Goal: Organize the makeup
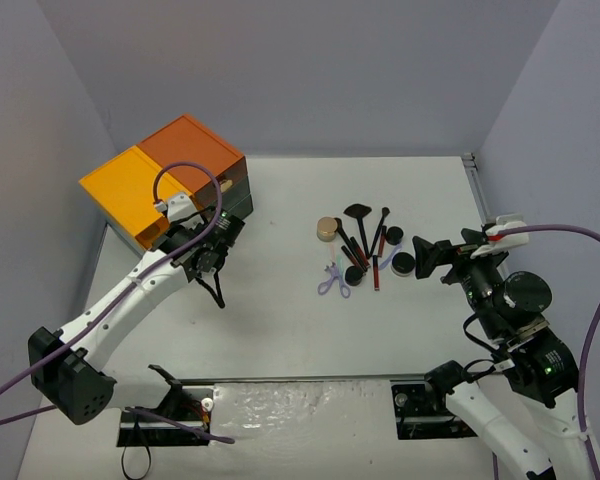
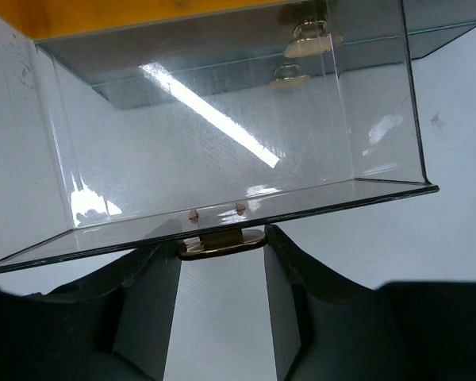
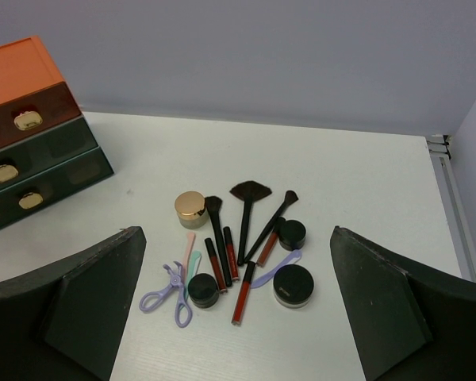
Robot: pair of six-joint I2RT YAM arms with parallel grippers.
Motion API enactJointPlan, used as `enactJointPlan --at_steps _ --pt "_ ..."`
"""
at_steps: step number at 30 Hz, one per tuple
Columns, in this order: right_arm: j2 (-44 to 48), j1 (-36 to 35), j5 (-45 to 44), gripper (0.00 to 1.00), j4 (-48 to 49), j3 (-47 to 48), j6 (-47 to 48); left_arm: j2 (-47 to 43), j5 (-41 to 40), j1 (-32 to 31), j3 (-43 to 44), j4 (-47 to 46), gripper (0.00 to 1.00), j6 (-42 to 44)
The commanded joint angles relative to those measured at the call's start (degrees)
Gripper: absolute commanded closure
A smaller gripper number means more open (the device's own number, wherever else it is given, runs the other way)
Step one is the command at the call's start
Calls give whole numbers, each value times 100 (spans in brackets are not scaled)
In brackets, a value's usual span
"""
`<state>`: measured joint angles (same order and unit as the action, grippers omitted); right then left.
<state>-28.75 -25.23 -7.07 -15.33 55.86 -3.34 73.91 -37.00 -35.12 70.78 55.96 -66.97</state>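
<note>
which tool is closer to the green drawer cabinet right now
Left. The left tool grips the handle of a drawer pulled out of the cabinet; the right tool hangs open across the table, beyond the makeup.

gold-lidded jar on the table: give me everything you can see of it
The gold-lidded jar is squat and round: a shiny, metallic-looking gold lid, closed, on a paler, frosted-looking beige body. It stands upright on the white table, at the corner of the makeup pile nearest the drawer cabinet, well apart from it. A black brush lies with its head right against the jar's side; whether they touch I cannot tell. Nothing holds it.
</note>
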Motion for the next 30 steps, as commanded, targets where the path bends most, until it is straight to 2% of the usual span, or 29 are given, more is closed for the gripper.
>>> enactJointPlan --at_steps 1,8,14,17,22,27,30 --pt "32 -43 0 0 373 4 -49 -112 522 -285 13 315 67 -481" --pt "19 -52 47 0 373 13 -70 -227 509 -408 5 380 53 -624" --pt "-24 -43 110 0 375 75 -117 -285 564 -574 235 385 25 -582" --pt "-57 -43 154 0 373 119 -136 -303 589 -703 424 407 17 -474" --pt "-132 -43 197 0 373 217 -166 -305 662 -1120 967 299 14 34" --pt "-218 -43 181 0 356 322 -128 158 1020 -1732 1632 -533 14 1505" --pt "-260 -43 130 0 336 371 -105 627 1359 -2032 1926 -1047 14 1971"
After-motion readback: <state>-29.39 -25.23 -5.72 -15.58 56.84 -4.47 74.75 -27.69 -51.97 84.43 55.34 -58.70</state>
